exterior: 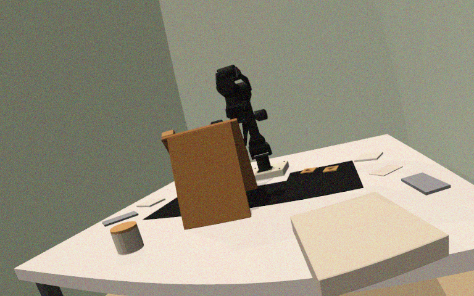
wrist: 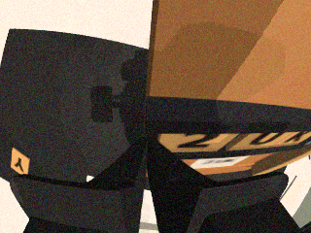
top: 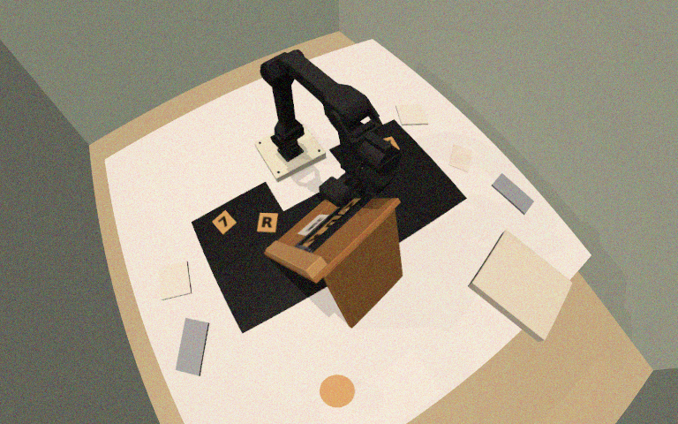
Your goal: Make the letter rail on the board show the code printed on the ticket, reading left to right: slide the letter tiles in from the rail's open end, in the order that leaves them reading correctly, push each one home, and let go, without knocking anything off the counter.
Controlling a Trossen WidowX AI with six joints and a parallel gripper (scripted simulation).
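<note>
The wooden board (top: 365,269) (exterior: 209,174) (wrist: 209,63) stands tilted on the counter. Its dark rail (wrist: 219,114) holds a 2 tile (wrist: 217,142), a U tile (wrist: 264,140) and a K tile (wrist: 299,138), reading 2UK in the wrist view. The white ticket (top: 312,225) (wrist: 220,161) beside the rail is blurred. My gripper (wrist: 147,143) is shut and empty, its tips at the rail end beside the 2 tile; contact cannot be told. A 7 tile (top: 223,222) (exterior: 330,168), an R tile (top: 267,222) (exterior: 308,170) and a Y tile (top: 392,143) (wrist: 19,161) lie loose.
The loose tiles lie on the black mat (top: 235,294) (exterior: 314,185). A large beige slab (top: 520,284) (exterior: 366,230) overhangs the counter edge. An orange-topped cylinder (top: 336,390) (exterior: 126,238), grey blocks (top: 192,346) (top: 512,193) and thin pale squares (top: 175,281) (top: 412,114) lie around.
</note>
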